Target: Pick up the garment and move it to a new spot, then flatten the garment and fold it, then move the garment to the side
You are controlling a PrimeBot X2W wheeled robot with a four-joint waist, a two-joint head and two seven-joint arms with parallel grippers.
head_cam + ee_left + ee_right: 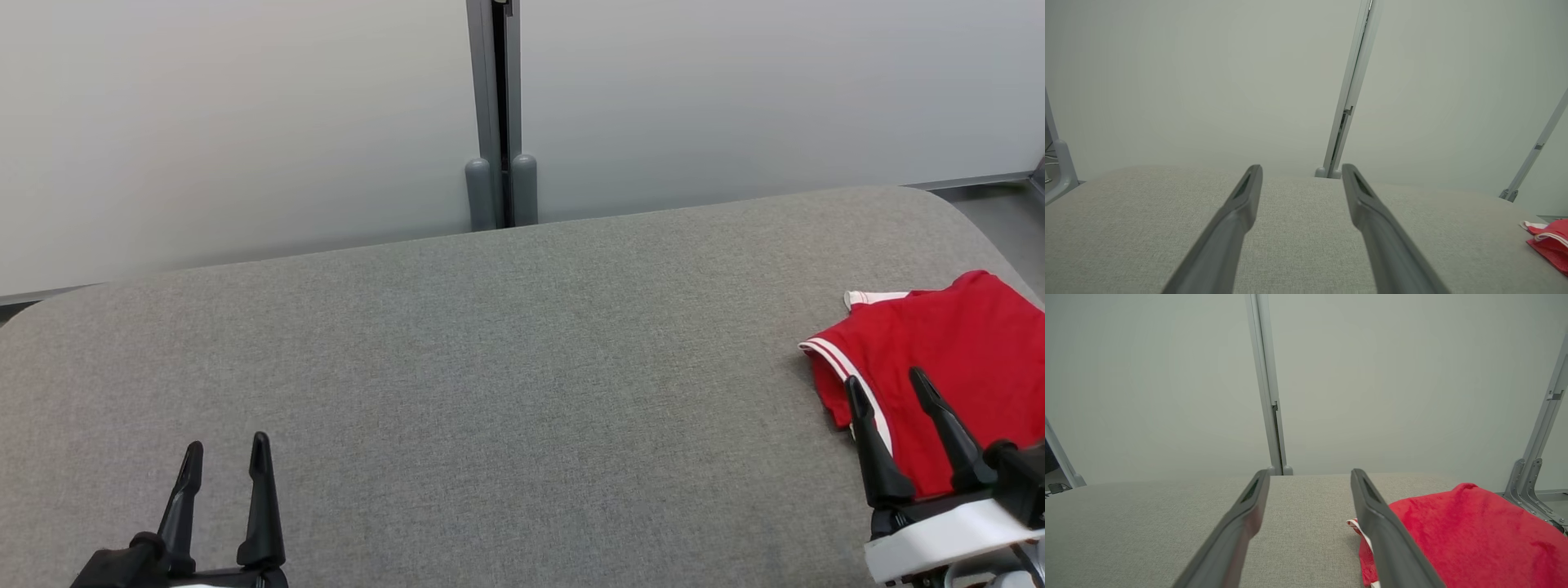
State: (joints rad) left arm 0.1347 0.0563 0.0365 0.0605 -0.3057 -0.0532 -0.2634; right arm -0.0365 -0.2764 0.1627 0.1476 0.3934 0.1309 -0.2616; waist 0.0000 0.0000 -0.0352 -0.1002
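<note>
Right pincer (886, 379) parted over red garment (971, 327), left pincer (228, 443) parted over grey surface (522, 367), both pointing forward

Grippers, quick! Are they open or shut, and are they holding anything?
Left gripper: open, holding nothing.
Right gripper: open, holding nothing, over the edge of the red garment.
</note>
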